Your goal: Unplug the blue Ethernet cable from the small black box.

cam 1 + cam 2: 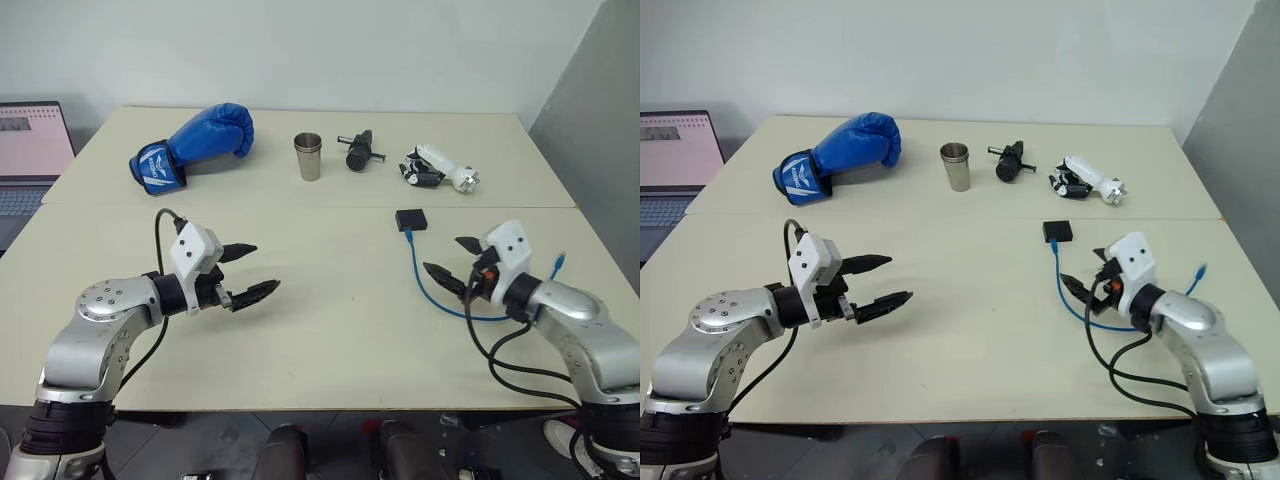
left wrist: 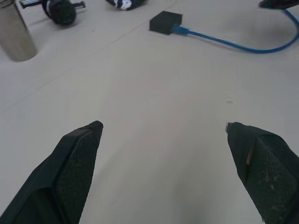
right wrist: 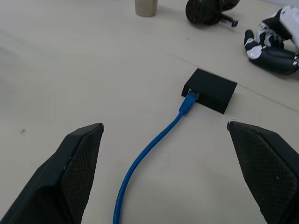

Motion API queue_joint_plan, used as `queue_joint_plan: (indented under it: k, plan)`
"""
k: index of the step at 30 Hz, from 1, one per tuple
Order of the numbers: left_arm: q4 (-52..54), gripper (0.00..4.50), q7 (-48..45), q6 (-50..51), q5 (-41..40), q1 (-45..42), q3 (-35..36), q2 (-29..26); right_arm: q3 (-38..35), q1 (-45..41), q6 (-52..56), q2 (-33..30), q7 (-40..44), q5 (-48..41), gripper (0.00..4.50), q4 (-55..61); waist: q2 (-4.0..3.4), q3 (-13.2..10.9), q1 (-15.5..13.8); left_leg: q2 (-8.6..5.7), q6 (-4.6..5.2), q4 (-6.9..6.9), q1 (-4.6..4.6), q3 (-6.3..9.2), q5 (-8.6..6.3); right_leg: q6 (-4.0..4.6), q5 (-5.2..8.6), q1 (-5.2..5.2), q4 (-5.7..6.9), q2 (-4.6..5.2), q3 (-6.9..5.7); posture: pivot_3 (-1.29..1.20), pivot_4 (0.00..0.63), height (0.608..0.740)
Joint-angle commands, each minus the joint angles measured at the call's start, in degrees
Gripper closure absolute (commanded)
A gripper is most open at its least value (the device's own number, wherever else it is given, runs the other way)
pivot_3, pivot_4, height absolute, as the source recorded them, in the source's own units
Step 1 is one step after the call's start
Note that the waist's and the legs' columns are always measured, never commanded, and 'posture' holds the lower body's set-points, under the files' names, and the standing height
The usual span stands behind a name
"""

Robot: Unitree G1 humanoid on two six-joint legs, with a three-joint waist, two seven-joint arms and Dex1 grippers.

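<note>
Right wrist view shows the right gripper point(image 3: 163, 175), jaws spread wide and empty, facing the limp blue Ethernet cable point(image 3: 154, 144), best pinched at its stiff plug entering the light small black box point(image 3: 210, 90) at one o'clock.

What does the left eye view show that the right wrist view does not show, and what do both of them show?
Left eye view alone: the blue boxing glove, the laptop, the left gripper, open above the table, and the blue Ethernet cable's free plug near the table's right edge.

Right wrist view alone: the cable's plug seated in the small black box's port, seen close.

Both: box, cable, steel cup, black cylindrical tool, black-and-white gadget, and the right gripper, open.
</note>
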State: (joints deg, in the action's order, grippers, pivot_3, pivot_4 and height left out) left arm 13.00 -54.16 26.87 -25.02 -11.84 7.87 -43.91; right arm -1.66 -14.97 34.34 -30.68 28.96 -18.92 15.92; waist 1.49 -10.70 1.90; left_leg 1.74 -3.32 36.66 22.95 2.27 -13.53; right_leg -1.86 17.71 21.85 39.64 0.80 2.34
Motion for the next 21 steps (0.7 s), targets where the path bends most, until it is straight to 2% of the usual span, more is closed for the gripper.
queue_joint_plan:
  k: [1, 8, 17, 19, 20, 21]
  plan:
    - [1.46, 0.00, -0.60, -0.90, 0.24, -2.17, -1.42, -0.28, 4.44, -4.48, -0.32, 5.54, -5.97, 4.63, 0.01, -4.27, 0.00, 0.00, 0.06, 0.00, 0.00, 0.00, -0.01, -0.04, 0.00, 0.00, 0.00, 0.04, 0.06, 0.00, 0.00, 0.00, 0.150, 0.740]
    - [1.19, 0.00, -1.27, -2.13, 1.03, -4.59, -4.24, 0.27, 5.76, -11.59, -5.55, 15.06, -14.79, 11.21, 0.01, -19.37, -0.01, 0.00, -0.03, -0.04, 0.00, 0.02, 0.07, -0.10, 0.00, 0.01, 0.00, 0.17, 0.14, 0.01, 0.02, 0.00, 0.150, 0.740]
    - [-2.46, 0.00, -2.32, -5.88, 2.83, -4.78, -5.59, 1.48, 4.45, -17.68, -10.07, 19.81, -20.66, 15.35, 0.01, -32.25, -0.01, 0.00, 0.06, -0.02, 0.00, 0.01, 0.05, -0.14, 0.00, 0.02, -0.01, 0.24, 0.29, 0.01, 0.03, 0.00, 0.150, 0.740]
    - [-3.44, 0.00, -2.58, -6.87, 3.19, -4.79, -5.68, 1.69, 3.33, -18.49, -9.92, 20.53, -21.43, 15.03, 0.38, -33.62, -0.01, 0.00, 0.10, -0.01, 0.00, 0.01, 0.04, -0.13, 0.00, 0.02, -0.01, 0.24, 0.30, -0.01, 0.03, 0.00, 0.150, 0.740]
    - [-3.74, 0.00, -2.68, -7.21, 3.26, -4.75, -5.72, 1.75, 2.99, -18.78, -9.86, 20.69, -21.61, 15.04, 0.40, -34.13, -0.01, 0.00, 0.10, -0.01, 0.00, 0.01, 0.04, -0.13, 0.00, 0.02, -0.01, 0.24, 0.30, -0.01, 0.03, 0.00, 0.150, 0.740]
    - [-4.01, 0.00, -2.78, -7.58, 3.33, -4.60, -5.71, 1.78, 2.44, -19.14, -9.56, 20.83, -21.95, 14.89, 0.78, -34.76, -0.01, 0.00, 0.10, -0.01, 0.00, 0.01, 0.04, -0.13, 0.00, 0.03, -0.01, 0.24, 0.31, 0.00, 0.03, 0.00, 0.150, 0.740]
